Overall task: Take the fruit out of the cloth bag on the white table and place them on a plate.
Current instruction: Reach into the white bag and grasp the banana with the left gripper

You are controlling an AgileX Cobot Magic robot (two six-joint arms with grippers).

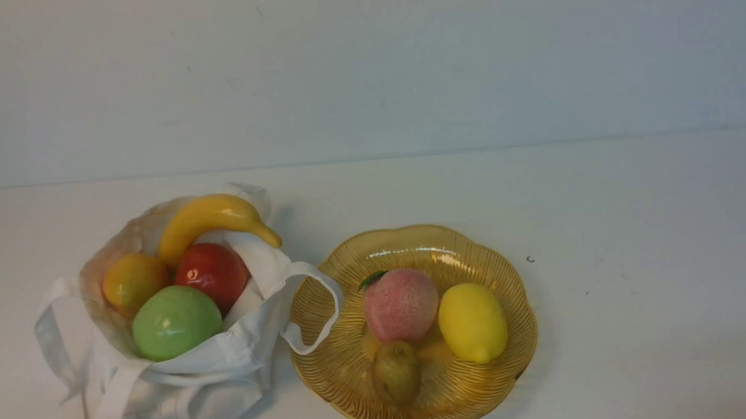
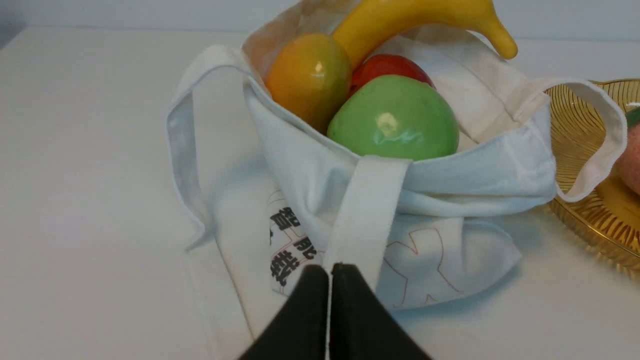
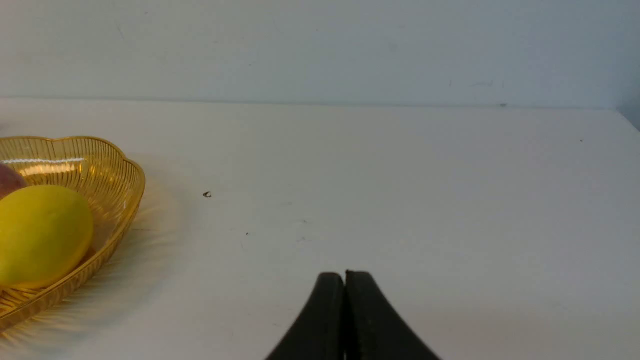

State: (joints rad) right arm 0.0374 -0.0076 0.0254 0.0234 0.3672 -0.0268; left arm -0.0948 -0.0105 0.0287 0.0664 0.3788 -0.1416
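The only writing I can find is on the cloth bag (image 2: pixel 450 175): dark printed Chinese characters (image 2: pixel 292 240) low on its front. I read 智 and 能. The rest are creased, or hidden behind the strap (image 2: pixel 367 210).

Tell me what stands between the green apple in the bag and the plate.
The wall of the cloth bag rises between the green apple and the plate, and one strap handle loops over the plate's left rim. A peach, a lemon and a small brownish fruit occupy its middle.
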